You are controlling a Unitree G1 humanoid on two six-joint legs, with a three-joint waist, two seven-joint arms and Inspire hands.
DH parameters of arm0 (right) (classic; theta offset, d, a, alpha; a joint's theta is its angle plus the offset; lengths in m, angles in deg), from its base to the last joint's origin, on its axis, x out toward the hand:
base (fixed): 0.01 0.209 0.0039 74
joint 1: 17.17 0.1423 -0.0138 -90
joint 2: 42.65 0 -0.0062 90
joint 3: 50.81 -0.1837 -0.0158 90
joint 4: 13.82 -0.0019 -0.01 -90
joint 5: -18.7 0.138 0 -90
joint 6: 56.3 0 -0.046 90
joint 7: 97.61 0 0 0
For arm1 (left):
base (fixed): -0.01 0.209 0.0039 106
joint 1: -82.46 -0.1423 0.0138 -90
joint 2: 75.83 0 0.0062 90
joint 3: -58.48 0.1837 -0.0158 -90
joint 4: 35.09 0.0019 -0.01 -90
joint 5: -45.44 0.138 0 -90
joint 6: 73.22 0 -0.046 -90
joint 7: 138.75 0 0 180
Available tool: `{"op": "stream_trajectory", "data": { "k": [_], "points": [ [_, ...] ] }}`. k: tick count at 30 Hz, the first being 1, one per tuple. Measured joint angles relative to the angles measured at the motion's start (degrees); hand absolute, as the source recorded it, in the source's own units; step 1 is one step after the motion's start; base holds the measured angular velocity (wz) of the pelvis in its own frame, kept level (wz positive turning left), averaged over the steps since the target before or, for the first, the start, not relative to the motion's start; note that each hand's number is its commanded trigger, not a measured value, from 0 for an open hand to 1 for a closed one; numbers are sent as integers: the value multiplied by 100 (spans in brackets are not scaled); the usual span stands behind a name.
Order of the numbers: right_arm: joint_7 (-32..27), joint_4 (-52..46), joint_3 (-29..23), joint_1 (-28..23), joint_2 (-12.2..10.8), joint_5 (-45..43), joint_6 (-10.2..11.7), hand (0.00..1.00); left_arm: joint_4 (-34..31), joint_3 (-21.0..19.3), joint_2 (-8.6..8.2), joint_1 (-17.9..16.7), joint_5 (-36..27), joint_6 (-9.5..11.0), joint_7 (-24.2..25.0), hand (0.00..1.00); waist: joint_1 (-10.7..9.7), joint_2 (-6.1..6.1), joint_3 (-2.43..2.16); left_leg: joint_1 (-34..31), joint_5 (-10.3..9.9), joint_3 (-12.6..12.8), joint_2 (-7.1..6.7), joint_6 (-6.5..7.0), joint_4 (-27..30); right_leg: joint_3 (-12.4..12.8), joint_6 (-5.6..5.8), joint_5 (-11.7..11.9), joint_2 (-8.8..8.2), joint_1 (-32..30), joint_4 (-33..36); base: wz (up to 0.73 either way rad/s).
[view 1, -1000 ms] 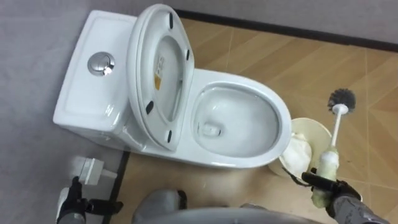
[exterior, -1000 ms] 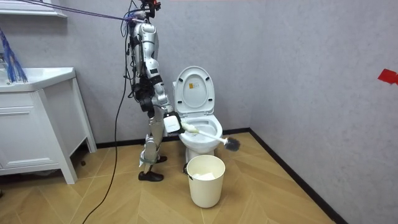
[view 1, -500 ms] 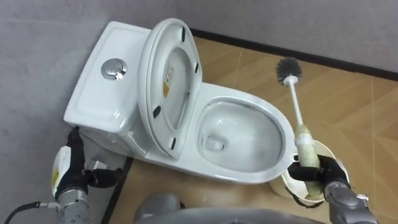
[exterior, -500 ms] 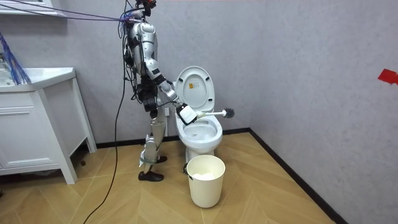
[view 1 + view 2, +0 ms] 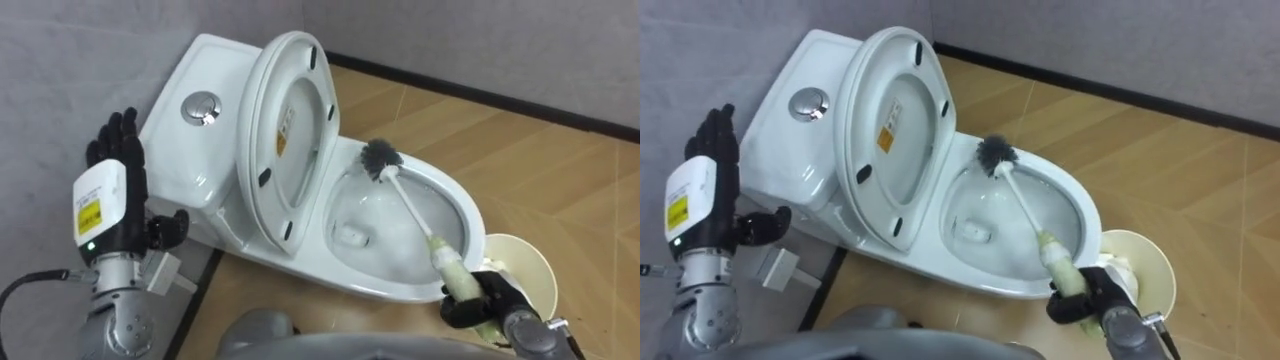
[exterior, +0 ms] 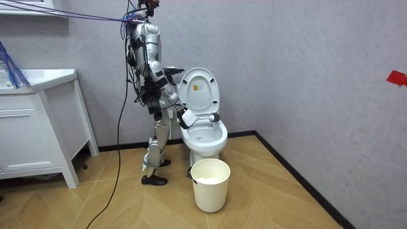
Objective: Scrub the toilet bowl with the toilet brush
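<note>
The white toilet (image 5: 468, 215) stands with its lid and seat (image 5: 290, 120) raised against the tank. My right hand (image 5: 478, 300) is at the bowl's front rim, shut on the pale handle of the toilet brush (image 5: 412, 210). The brush's shaft slants across the bowl, and its dark bristle head (image 5: 380, 157) lies at the bowl's back inner rim, below the raised seat. My left hand (image 5: 115, 195) is held up beside the tank, open with straight fingers. In the room view I stand at the toilet's (image 6: 205, 130) side, on the room view's left.
A cream bin (image 5: 520, 265) stands on the wood floor just in front of the bowl, also seen in the room view (image 6: 210, 183). A small white box (image 5: 780, 266) is on the wall by the tank. A white sink cabinet (image 6: 38, 121) is at the room view's left.
My right hand has swung the brush from pointing up beside the bowl down and left into the bowl. My left hand has risen beside the tank. The head camera has shifted.
</note>
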Motion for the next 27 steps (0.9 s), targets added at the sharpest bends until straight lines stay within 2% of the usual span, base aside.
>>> {"op": "stream_trajectory", "data": {
  "k": [2, 6, 8, 13, 15, 16, 20, 21, 23, 25, 27],
  "points": [
    [60, 94, -14, 4, 3, -148, 0, 100, 53, 60, 23, 7, 94, 7, -107, 0, -13, -36, 6, 3, 0, 29, 3, 0, -1, 12, 0, 0, -2, 0, -5, -4],
    [176, 335, -14, -6, 27, -370, -8, 100, 372, 191, 156, 4, 279, 11, -226, 0, -70, -42, -6, 8, 0, 90, 11, 0, -2, 46, 0, 0, -3, -8, -5, -4],
    [183, 349, -25, -57, 57, -478, -37, 100, 461, 190, 162, 2, 338, -6, -237, 0, -89, -40, -7, 7, 0, 97, 13, 0, -9, 61, 0, 0, -2, -19, -5, -4],
    [353, 405, -73, -58, 291, -659, -73, 100, 543, 256, 275, 18, 393, -47, -291, 0, -124, -2, -11, -41, 0, 115, 14, 1, -84, 171, -5, -3, -11, -183, 98, -7],
    [409, 406, -72, -51, 428, -818, -112, 100, 771, 482, 422, 126, 408, -97, -277, 0, -130, 13, 9, -52, 2, 112, 9, 3, -97, 179, -2, -5, -26, -210, 116, -2],
    [421, 406, -71, -42, 446, -860, -137, 100, 867, 515, 432, 160, 433, -110, -260, 0, -128, -6, 22, -61, 2, 115, 9, 3, -98, 180, 0, -5, -30, -222, 124, -6],
    [510, 666, -60, 200, 489, -932, -215, 100, 1534, 795, 575, 446, 428, -292, -90, 0, -144, -3, 22, -263, 2, 126, 18, 4, -16, 187, -16, -9, -36, -460, 260, -2],
    [515, 783, -60, 306, 534, -987, -203, 100, 1575, 861, 587, 482, 435, -352, -50, 0, -148, 3, 26, -366, 2, 123, 21, 4, 52, 186, -26, -15, -51, -559, 340, 0],
    [493, 881, -36, 427, 638, -985, -211, 100, 1573, 868, 595, 564, 436, -343, -51, 0, -107, 4, 36, -494, 3, 126, 40, 5, 111, 186, -33, -19, -74, -711, 444, -2],
    [438, 959, 10, 574, 736, -997, -213, 100, 1573, 868, 640, 635, 473, -345, -49, 0, -105, -14, 72, -595, 6, 136, 36, 11, 140, 188, -47, -34, -100, -841, 542, -2],
    [392, 959, 62, 780, 825, -1044, -273, 100, 1610, 923, 776, 727, 498, -350, -69, 0, -85, -42, 86, -798, 25, 171, 39, 33, 186, 207, -72, -60, -136, -1102, 701, -5]
  ]
}}
